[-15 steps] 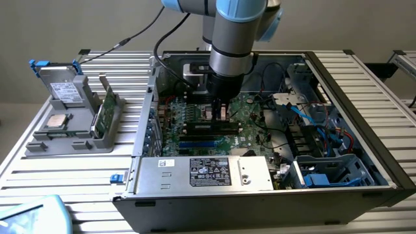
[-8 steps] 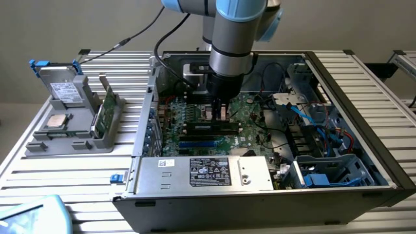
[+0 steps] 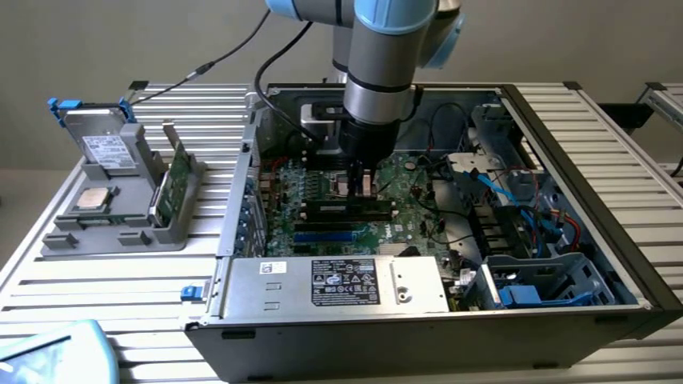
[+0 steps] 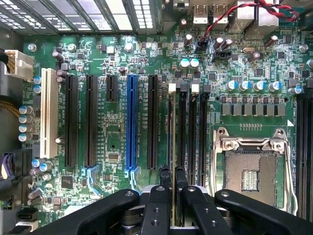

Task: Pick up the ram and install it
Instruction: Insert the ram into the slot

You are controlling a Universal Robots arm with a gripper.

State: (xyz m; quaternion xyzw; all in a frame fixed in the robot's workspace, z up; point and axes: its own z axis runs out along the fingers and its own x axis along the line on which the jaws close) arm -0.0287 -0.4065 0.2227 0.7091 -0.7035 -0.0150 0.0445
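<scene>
Arm (image 3: 379,72) was grey tube, light-blue joint caps (image 3: 395,14), black cable (image 3: 280,58); claw (image 4: 172,172) matte black, screw holes (image 4: 155,209).

robotics lab: slatted aluminium table (image 3: 117,296), opened computer case (image 3: 427,352), grey parts fixture (image 3: 107,232)

The ram (image 4: 171,137) sits in the tool (image 4: 172,178) over the motherboard (image 4: 112,147), between expansion slots (image 4: 132,122) and processor socket (image 4: 249,171)

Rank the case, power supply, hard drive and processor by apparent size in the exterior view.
Largest to smallest:
1. case
2. power supply
3. hard drive
4. processor
None look alike enough to tie.
</scene>
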